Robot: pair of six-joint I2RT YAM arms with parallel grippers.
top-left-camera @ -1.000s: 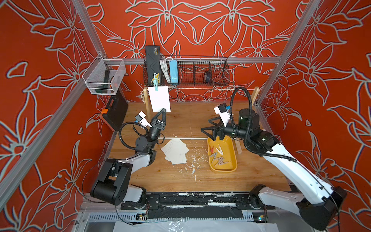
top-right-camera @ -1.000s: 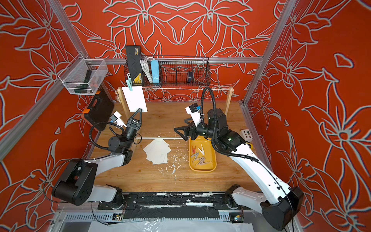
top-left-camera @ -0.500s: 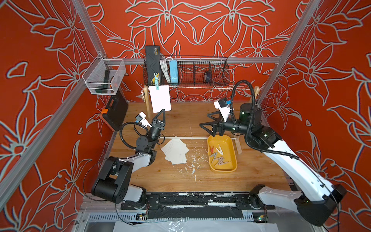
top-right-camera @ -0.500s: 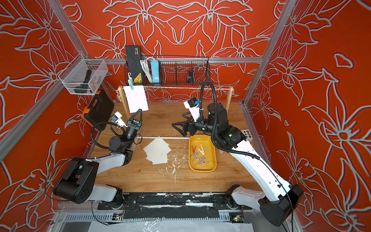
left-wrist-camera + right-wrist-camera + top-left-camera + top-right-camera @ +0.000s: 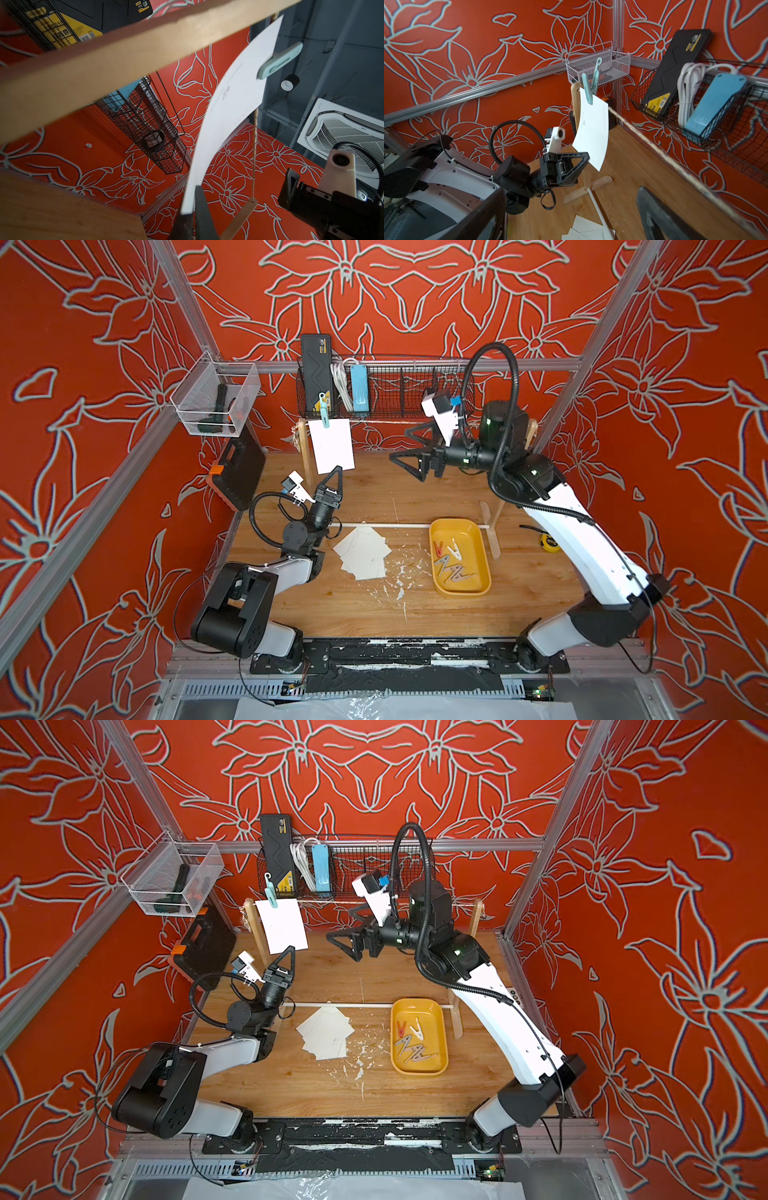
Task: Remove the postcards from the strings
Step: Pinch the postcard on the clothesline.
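Currently the wooden counter (image 5: 374, 605) is boxed in by red flower-print walls. A black wire basket (image 5: 415, 414) is hung on the back wall, with a black box, a white cable and a blue block in it. A clear mesh bin (image 5: 245, 385) is fixed at the left rail. A black case (image 5: 241, 472) is leaned against the wall below it.

A yellow tray (image 5: 473, 539) is set on the counter near the foot of the right post (image 5: 478, 917), with loose pegs (image 5: 451, 564) lying in it. The post's middle is hidden by the right arm. A white rod (image 5: 395, 525) is run between the two posts' feet.

The loose postcards (image 5: 363, 553) are piled flat on the counter just in front of the rod, between the left arm and the tray.

One hanging postcard (image 5: 332, 445) is pinned near the middle of its top edge to the twine (image 5: 654, 144) by a pale teal peg (image 5: 324, 411). It hangs just beside the left post (image 5: 307, 464), which stands close on its outer side.

The left pincer (image 5: 338, 469) is pointed upward from below and is clenched on the lower edge of the hanging postcard. The card is seen bowed in both wrist views.

The right pincer (image 5: 401, 445) is spread wide with nothing in it. It is held near twine height between the posts, well apart from the card and aimed toward it. The twine is seen running right past one finger in the right wrist view.
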